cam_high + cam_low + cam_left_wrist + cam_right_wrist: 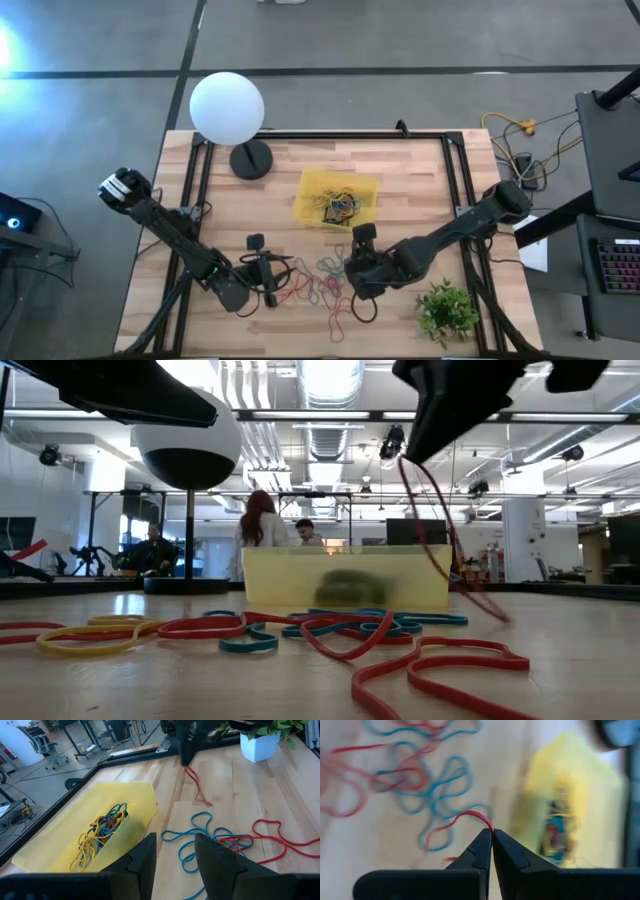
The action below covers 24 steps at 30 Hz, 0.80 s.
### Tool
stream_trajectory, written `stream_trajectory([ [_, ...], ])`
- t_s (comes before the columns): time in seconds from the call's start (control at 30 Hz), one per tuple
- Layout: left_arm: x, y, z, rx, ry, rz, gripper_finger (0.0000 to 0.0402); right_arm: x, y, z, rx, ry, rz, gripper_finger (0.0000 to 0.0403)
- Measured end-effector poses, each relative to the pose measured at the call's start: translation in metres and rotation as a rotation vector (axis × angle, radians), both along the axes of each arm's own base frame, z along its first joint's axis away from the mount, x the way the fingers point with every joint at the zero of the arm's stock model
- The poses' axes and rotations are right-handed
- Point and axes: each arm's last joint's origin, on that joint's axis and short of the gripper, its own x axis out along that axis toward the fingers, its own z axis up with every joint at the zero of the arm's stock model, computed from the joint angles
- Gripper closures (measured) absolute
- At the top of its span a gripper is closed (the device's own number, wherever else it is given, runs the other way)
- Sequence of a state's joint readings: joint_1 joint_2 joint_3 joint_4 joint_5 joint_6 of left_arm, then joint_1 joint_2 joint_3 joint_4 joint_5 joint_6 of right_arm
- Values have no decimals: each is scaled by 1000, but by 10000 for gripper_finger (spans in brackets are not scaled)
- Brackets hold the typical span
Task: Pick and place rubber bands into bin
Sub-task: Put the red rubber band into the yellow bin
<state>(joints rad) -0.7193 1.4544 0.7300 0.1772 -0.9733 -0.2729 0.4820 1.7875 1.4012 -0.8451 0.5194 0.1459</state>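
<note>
Holding: right pincer (492,834), tips pinched together on one red rubber band (465,818), lifted clear so it dangles free; bin (336,198) just ahead; loose rubber bands (318,285) below on desk (420,180); left pincer (175,851) apart, idle beside them.

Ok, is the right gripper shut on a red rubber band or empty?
Shut on it: the right gripper pinches a thin red rubber band between closed fingertips, lifted clear of the wooden table.

White globe lamp (227,108); potted plant (446,311) (green); perhaps cables (520,140).
</note>
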Motion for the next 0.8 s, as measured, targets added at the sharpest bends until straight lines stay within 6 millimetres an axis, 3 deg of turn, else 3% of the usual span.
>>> stream_trajectory([
  [0.47,0,0,0,0,0,0,283,5,-8,26,-340,-164,-99,395],
  [0.8,0,0,0,0,0,0,283,16,-37,44,-488,-200,-179,395],
])
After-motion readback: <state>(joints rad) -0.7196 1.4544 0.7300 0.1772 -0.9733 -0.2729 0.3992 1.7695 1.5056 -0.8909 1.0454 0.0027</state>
